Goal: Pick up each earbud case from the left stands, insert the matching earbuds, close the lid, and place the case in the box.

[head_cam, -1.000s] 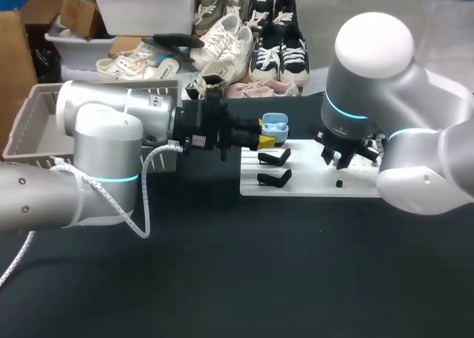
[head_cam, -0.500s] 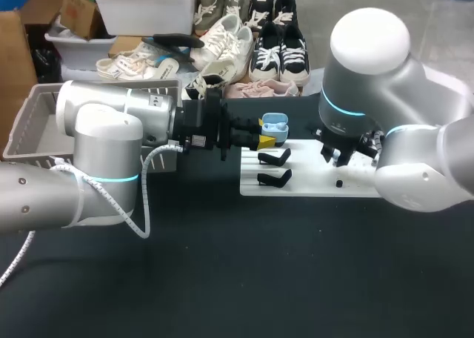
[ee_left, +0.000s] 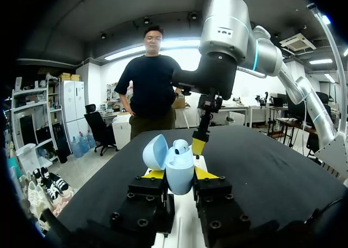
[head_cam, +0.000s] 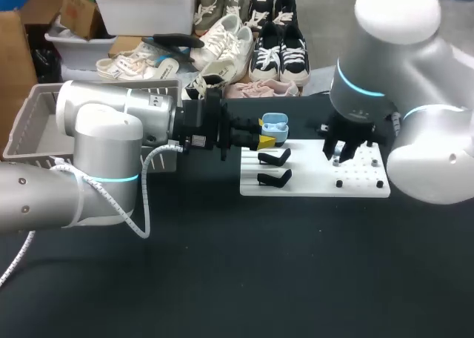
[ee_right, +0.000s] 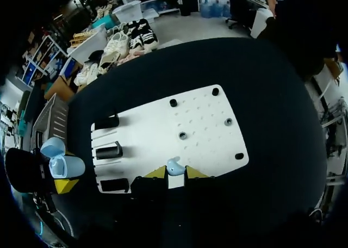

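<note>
A light-blue earbud case (head_cam: 275,128) with its lid open sits between the yellow tips of my left gripper (head_cam: 264,131), which is shut on it just beyond the far left corner of the white board (head_cam: 315,181). In the left wrist view the case (ee_left: 179,163) stands upright in the gripper (ee_left: 179,175), lid (ee_left: 154,152) tipped back. My right gripper (ee_right: 175,172) hangs above the board, shut on a small light-blue earbud (ee_right: 174,166). In the head view it (head_cam: 339,156) is over the board's right half, well apart from the case.
Black stands (head_cam: 275,157) (head_cam: 274,178) sit on the board's left side, and small black pegs (ee_right: 182,135) dot its right part. A grey basket (head_cam: 35,123) stands at the table's far left. The near half of the dark table is bare.
My right arm has risen and swung right with the earbud, uncovering the board's right part. The left arm and the case have not moved.
</note>
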`<act>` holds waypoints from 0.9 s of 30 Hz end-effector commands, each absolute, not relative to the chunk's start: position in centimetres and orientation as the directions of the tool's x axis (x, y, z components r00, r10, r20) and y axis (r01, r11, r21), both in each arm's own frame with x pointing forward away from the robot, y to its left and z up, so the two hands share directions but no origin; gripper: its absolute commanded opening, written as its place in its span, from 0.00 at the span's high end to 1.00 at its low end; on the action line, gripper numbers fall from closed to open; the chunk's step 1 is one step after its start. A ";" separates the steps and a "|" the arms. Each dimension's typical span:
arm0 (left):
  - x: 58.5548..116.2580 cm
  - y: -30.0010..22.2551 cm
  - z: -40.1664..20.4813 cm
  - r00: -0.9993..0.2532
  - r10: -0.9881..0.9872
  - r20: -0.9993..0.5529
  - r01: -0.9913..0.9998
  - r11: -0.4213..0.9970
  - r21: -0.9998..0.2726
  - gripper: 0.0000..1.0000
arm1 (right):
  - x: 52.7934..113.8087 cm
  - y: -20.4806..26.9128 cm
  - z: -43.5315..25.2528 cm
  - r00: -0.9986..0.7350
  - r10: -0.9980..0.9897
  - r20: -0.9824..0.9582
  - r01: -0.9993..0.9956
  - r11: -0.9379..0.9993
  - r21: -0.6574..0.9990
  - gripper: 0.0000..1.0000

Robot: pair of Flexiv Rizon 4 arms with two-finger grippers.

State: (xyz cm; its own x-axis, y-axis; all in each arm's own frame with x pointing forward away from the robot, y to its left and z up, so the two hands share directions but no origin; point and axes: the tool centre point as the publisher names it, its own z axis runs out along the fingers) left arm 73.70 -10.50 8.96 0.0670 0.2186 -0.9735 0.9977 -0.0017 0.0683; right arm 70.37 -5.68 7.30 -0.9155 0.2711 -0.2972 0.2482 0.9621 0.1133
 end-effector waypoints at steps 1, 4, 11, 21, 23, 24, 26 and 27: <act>73.8 -10.5 8.9 0.067 0.218 -0.974 0.998 -0.005 0.068 1.00 | 69.0 -6.2 9.3 -0.942 0.182 -0.281 0.152 0.980 0.125 1.00; 73.8 -10.5 8.9 0.067 0.218 -0.974 0.998 -0.005 0.068 1.00 | 68.5 -6.3 9.9 -0.956 0.116 -0.270 0.088 0.989 0.115 1.00; 73.8 -10.5 8.9 0.067 0.218 -0.974 0.998 -0.005 0.068 1.00 | 67.3 -5.8 11.2 -0.969 -0.037 -0.245 -0.057 0.996 0.072 1.00; 73.8 -10.5 8.9 0.067 0.218 -0.974 0.998 -0.005 0.068 1.00 | 66.4 -4.7 13.2 -0.948 -0.206 -0.244 -0.231 0.970 0.079 1.00; 73.8 -10.5 8.9 0.067 0.218 -0.974 0.998 -0.005 0.068 1.00 | 66.5 -4.3 13.7 -0.938 -0.248 -0.244 -0.275 0.958 0.084 1.00; 73.8 -10.5 8.9 0.067 0.218 -0.974 0.998 -0.005 0.068 1.00 | 66.5 -4.1 13.9 -0.934 -0.263 -0.241 -0.291 0.953 0.086 1.00; 73.8 -10.5 8.9 0.067 0.218 -0.974 0.998 -0.005 0.068 1.00 | 66.6 -3.8 14.2 -0.926 -0.292 -0.240 -0.320 0.943 0.088 1.00; 73.8 -10.5 8.9 0.067 0.218 -0.974 0.998 -0.005 0.068 1.00 | 66.7 -3.5 14.5 -0.921 -0.308 -0.239 -0.335 0.939 0.078 1.00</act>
State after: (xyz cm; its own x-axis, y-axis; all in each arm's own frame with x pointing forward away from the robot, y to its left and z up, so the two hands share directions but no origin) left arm 73.70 -10.49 8.96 0.0670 0.2186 -0.9735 0.9977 -0.0018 0.0683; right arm 66.42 -3.75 13.79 -0.9204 -0.2962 -0.2550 -0.3264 0.9415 0.0844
